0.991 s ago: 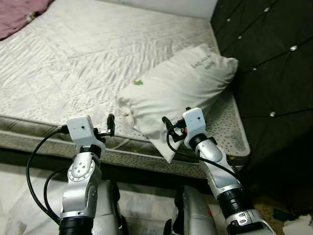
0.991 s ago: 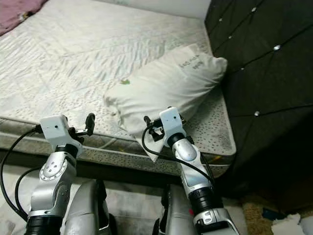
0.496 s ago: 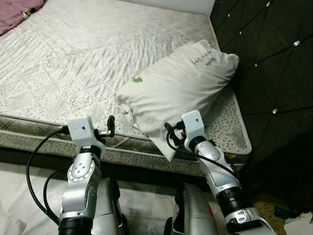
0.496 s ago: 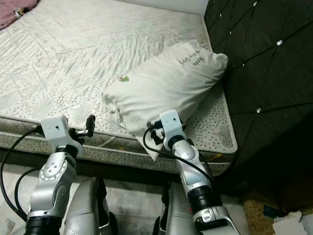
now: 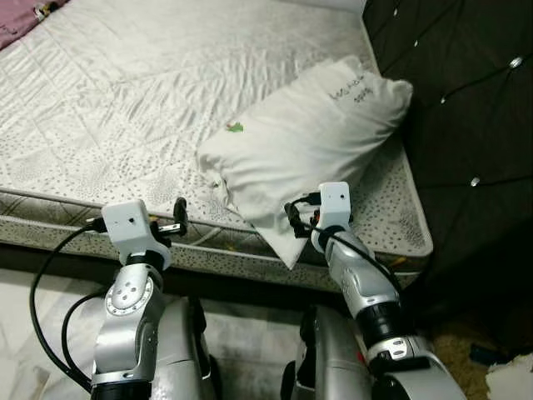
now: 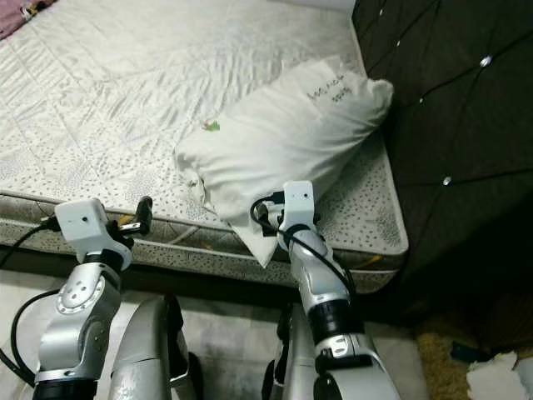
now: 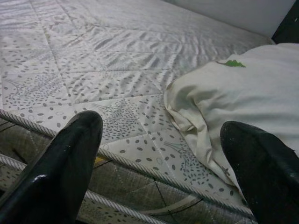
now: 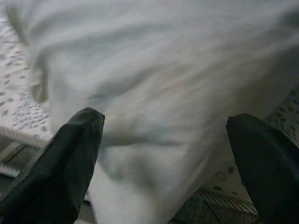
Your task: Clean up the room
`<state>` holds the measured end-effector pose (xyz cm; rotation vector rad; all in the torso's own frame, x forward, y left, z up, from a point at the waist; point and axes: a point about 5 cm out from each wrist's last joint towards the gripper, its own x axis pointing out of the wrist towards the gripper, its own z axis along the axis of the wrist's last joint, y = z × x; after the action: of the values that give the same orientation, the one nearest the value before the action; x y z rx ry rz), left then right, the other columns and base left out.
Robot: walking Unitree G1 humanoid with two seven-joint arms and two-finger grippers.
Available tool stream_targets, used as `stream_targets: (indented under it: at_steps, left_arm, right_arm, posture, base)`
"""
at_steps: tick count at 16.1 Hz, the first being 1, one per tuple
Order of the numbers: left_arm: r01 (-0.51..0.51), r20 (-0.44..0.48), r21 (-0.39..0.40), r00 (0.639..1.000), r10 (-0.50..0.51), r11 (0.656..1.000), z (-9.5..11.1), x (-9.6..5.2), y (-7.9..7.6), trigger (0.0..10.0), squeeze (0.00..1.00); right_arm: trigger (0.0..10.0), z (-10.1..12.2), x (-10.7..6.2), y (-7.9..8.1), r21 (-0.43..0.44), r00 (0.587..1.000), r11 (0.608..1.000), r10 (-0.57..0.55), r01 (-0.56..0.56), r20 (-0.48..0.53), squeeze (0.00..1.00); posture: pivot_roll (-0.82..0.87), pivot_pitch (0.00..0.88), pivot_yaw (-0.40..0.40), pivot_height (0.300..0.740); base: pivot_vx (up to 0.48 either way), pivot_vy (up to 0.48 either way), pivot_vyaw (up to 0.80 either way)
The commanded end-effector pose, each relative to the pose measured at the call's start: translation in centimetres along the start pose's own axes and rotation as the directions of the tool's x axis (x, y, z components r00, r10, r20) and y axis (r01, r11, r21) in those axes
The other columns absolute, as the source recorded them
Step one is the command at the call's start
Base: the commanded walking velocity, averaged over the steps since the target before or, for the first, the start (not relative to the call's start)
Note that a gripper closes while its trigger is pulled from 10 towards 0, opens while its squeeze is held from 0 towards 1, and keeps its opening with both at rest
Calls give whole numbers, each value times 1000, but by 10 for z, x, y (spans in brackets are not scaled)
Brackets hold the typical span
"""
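**Both grippers at near edge of mattress, right one up against pillow**

White pillow (image 5: 310,148) lies on the mattress (image 5: 125,100), at its right end, w/ far end close to the dark tufted headboard (image 5: 466,108) on the right. Lies at an angle: far-right end w/ small dark writing, near-left end bunched into creases, and one near corner hangs past the mattress edge. Small green mark (image 5: 236,127) on its top, toward the left side.

Right gripper (image 8: 163,135) is at the pillow's near end, just by the overhanging corner. Fingers (image 8: 70,158) spread wide apart, nothing between them but pillow fabric directly ahead, very close; wrist view blurred, so can't tell if tips touch the cloth. Not clamped on anything.

Left gripper (image 7: 159,154) hovers at the near mattress edge, left of the pillow and apart from it. Fingers (image 7: 65,163) also wide apart, holding nothing; mattress piping and the pillow's creased end lie ahead of it.

Mattress is bare, grey-white quilted w/ speckled pattern near the edge. Bit of purple cloth (image 5: 17,25) at far-left corner. Pale floor (image 5: 33,333) below the bed on the near side; white scrap (image 5: 510,382) on the floor at near right.
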<state>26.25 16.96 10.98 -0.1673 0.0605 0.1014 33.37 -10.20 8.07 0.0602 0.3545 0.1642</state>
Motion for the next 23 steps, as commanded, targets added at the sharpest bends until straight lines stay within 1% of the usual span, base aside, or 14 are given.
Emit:
stream_targets:
  at_steps: [1,2,3,5,7,8,9,10,13,16,20,21,22,23]
  left_arm:
    - [-10,-4,4,1000,10,1000,3,-5,0,10000,0]
    - [-11,-6,4,1000,11,1000,3,-7,0,10000,0]
    - [-15,-15,7,1000,15,1000,4,-14,0,10000,0]
    - [-17,-39,8,999,17,1000,2,-18,-1,10000,0]
    - [-16,-51,7,999,16,1000,2,-23,-2,10000,0]
    - [-17,-58,5,998,17,1000,3,-24,-3,10000,0]
    - [-18,-61,4,998,18,1000,4,-25,-3,10000,0]
    - [-18,-65,3,998,18,1000,4,-25,-4,10000,0]
    - [-17,-74,0,997,17,1000,5,-23,-7,10000,0]
    - [-23,-68,1,997,23,1000,6,-20,-5,10000,0]
    - [-26,-47,2,999,26,1000,10,-9,-6,10000,0]
    - [-21,-43,1,999,21,1000,11,-6,-8,10000,0]
    - [-19,-42,-1,999,19,1000,11,-5,-9,10000,0]
    - [-16,-39,-4,999,16,1000,11,-4,-10,10000,0]
  right_arm:
    - [10000,2,3,-8,21,998,998,-59,59,-18,0]
    - [10000,2,3,-9,21,997,997,-73,73,-24,0]
    - [10000,5,5,-17,36,991,990,-132,133,-28,0]
    - [10000,9,9,-26,28,980,980,-198,199,-36,0]
    - [10000,6,10,-30,31,969,971,-236,238,-76,0]
    - [10000,0,10,-25,89,968,969,-218,230,-126,0]
    - [7333,-1,10,-20,114,970,969,-201,217,-133,0]
    - [0,-2,10,-14,125,975,972,-185,200,-124,0]
    - [0,2,13,0,192,987,971,-126,142,-96,0]
    - [0,11,18,2,203,992,972,-105,116,-65,0]
    - [0,29,24,-10,204,991,970,-133,135,-23,0]
    - [0,34,25,-18,205,988,967,-156,155,-9,0]
    - [0,36,25,-20,204,987,966,-163,161,-5,0]
    - [0,39,25,-27,202,984,964,-177,172,5,0]
  posture:
    - [129,167,-66,568]
    - [132,175,-66,568]
    - [136,200,-61,568]
    - [139,220,-57,568]
    - [141,239,-55,568]
    - [141,241,-55,568]
    - [139,244,-55,568]
    - [138,244,-56,568]
    - [150,239,-60,568]
    - [157,222,-65,568]
    - [148,188,-67,568]
    - [141,175,-67,568]
    - [140,173,-67,568]
    - [136,164,-68,568]
  base:
    - [0,0,0]
    - [0,0,0]
    - [0,0,0]
    - [0,0,0]
    - [0,0,0]
    - [0,0,0]
    - [0,0,0]
    - [0,0,0]
    - [0,0,0]
    - [0,0,0]
    - [0,0,0]
    - [0,0,0]
    - [0,0,0]
    - [0,0,0]
